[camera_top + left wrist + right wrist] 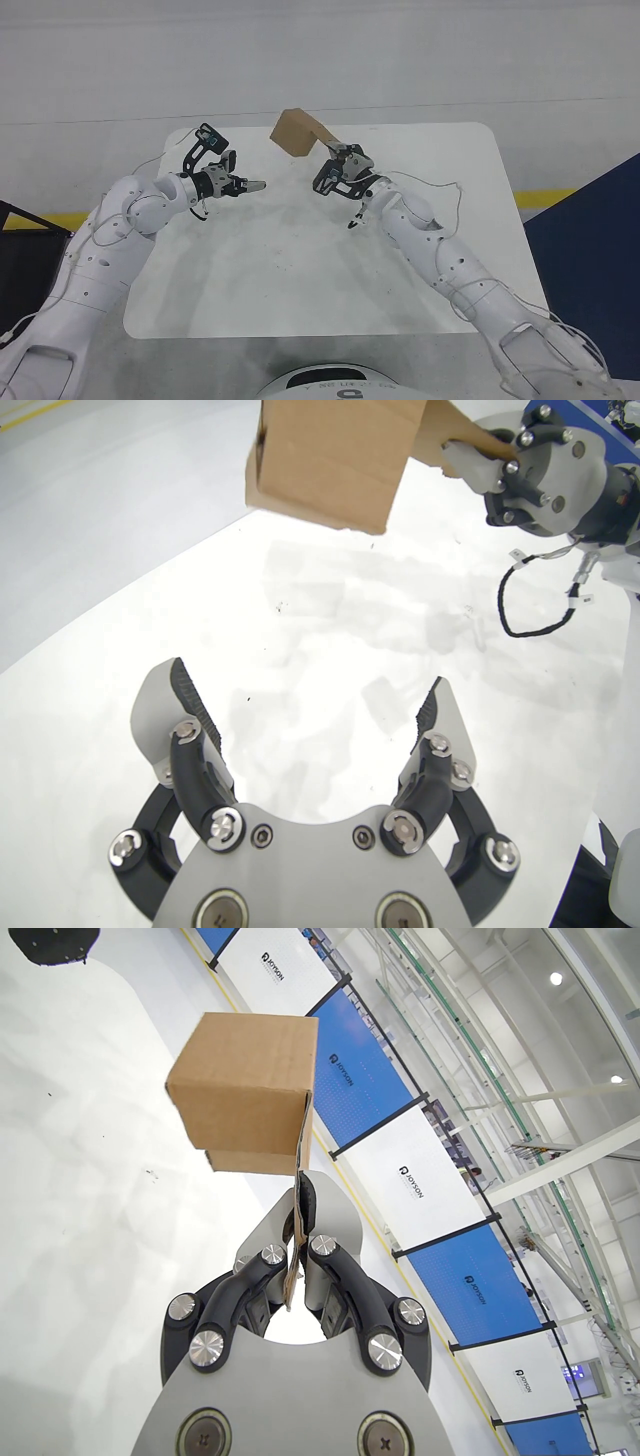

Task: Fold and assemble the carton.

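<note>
A small brown carton point(297, 130) hangs in the air over the table's far edge, folded into a box shape. My right gripper point(336, 152) is shut on one of its flaps; in the right wrist view the flap's edge point(299, 1208) is pinched between the two fingers, and the carton point(245, 1093) stands out beyond them. My left gripper point(258, 186) stands open to the left of the carton, apart from it. In the left wrist view its fingers point(192, 700) hold nothing, and the carton point(330, 460) hangs farther off above the table.
The white table point(300, 290) has a bare, scuffed top. A black cable point(540, 600) loops from the right wrist. Grey floor lies beyond the table's far edge, and blue and white panels point(415, 1128) stand in the room behind.
</note>
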Controlling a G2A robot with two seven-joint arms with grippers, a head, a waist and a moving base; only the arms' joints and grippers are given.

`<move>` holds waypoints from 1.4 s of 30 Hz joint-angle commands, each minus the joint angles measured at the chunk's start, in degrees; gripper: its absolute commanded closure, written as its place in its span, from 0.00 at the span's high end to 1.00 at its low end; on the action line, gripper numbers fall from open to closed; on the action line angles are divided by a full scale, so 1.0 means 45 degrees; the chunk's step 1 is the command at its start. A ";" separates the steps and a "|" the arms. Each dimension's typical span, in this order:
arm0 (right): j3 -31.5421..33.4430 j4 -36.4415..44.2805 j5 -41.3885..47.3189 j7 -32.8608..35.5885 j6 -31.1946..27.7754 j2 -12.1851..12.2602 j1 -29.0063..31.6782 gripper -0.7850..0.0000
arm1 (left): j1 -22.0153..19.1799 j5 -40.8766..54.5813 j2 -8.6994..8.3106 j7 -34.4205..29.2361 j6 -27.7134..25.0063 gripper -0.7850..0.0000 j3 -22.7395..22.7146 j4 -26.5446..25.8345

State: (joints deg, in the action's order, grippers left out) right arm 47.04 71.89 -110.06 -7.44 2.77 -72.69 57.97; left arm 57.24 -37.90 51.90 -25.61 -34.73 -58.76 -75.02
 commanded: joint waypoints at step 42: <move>-0.1167 0.7793 -0.7119 0.0948 -1.3505 0.4774 -0.1753 0.00 | 0.0000 0.0000 0.0000 0.0000 0.0000 1.00 0.0000 0.0000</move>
State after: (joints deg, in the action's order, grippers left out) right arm 43.54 107.66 -143.73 -3.64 -58.00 -51.31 52.03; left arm 57.24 -37.90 51.90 -25.60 -34.73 -58.76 -75.02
